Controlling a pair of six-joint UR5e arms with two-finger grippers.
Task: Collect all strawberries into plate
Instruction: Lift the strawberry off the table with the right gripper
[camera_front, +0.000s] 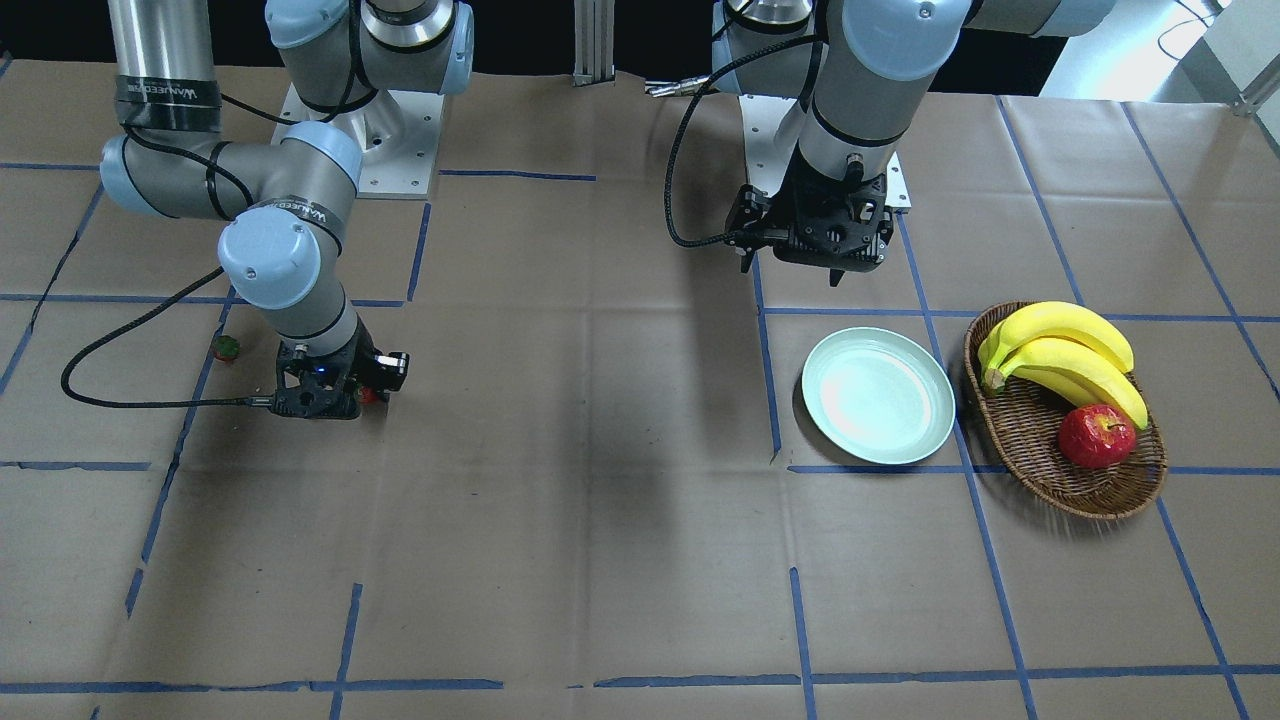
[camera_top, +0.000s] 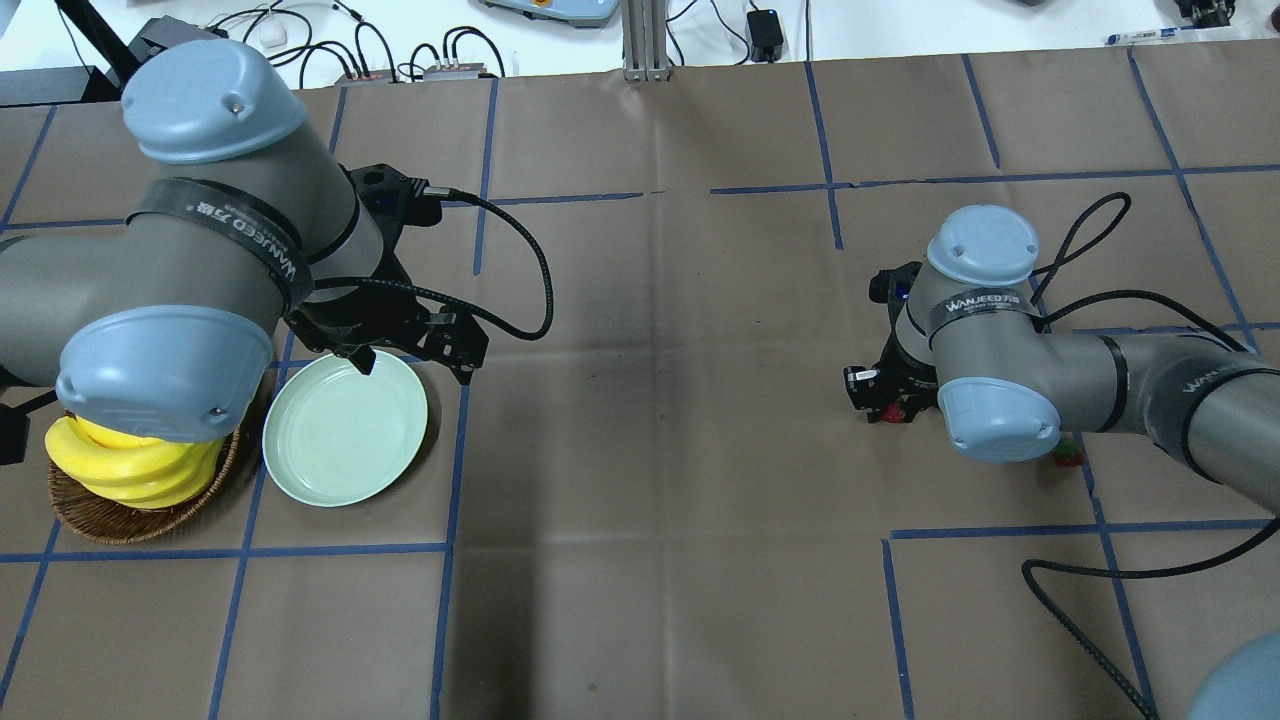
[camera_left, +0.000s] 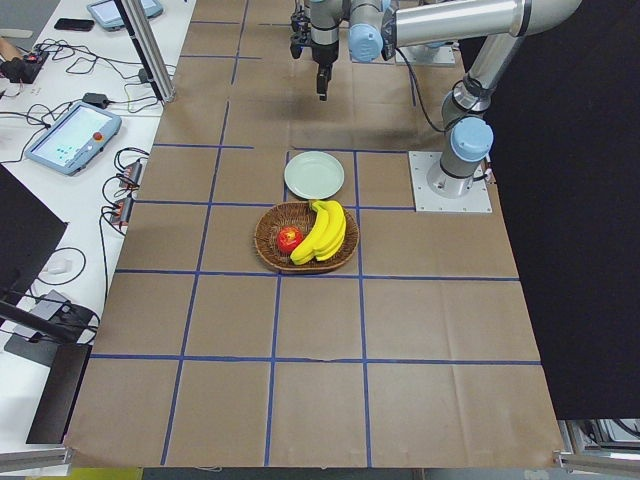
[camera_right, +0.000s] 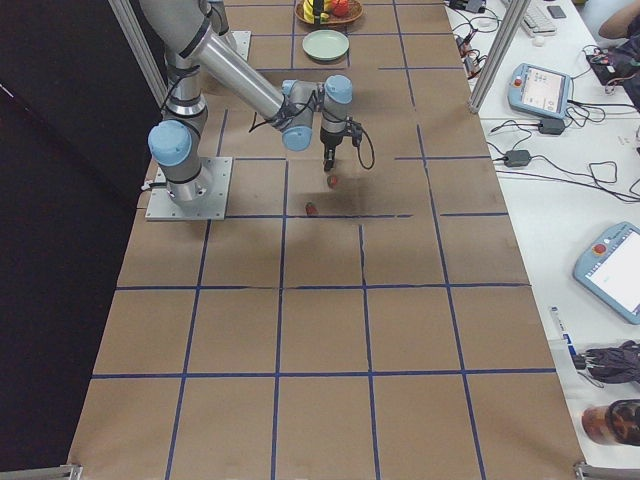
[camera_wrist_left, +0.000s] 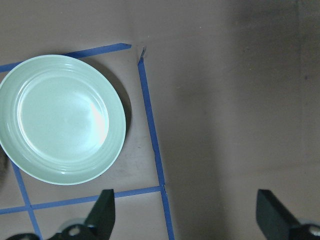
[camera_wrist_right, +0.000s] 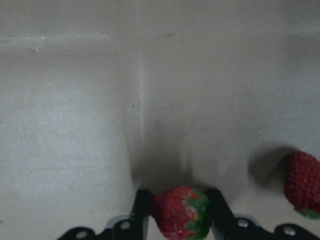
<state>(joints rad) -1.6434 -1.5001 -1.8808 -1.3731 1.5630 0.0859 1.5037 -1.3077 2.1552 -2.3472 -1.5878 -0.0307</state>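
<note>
- Down at the worktop (camera_wrist_right: 75, 100), the right gripper (camera_wrist_right: 177, 199) clamps one strawberry (camera_wrist_right: 180, 214); a second strawberry (camera_wrist_right: 301, 182) lies beside it.
- The left gripper (camera_wrist_left: 185, 199) hangs open near the plate (camera_wrist_left: 60, 120).

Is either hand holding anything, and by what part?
The right hand pinches a strawberry by its sides; the left hand is open and empty.

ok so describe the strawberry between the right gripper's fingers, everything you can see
The strawberry is small, red and dimpled, plastic-looking, its green leafy top turned sideways. It lies between the right gripper's dark fingers, which seem to press both sides. Another strawberry lies apart beside it. Whether it's lifted is unclear.
</note>
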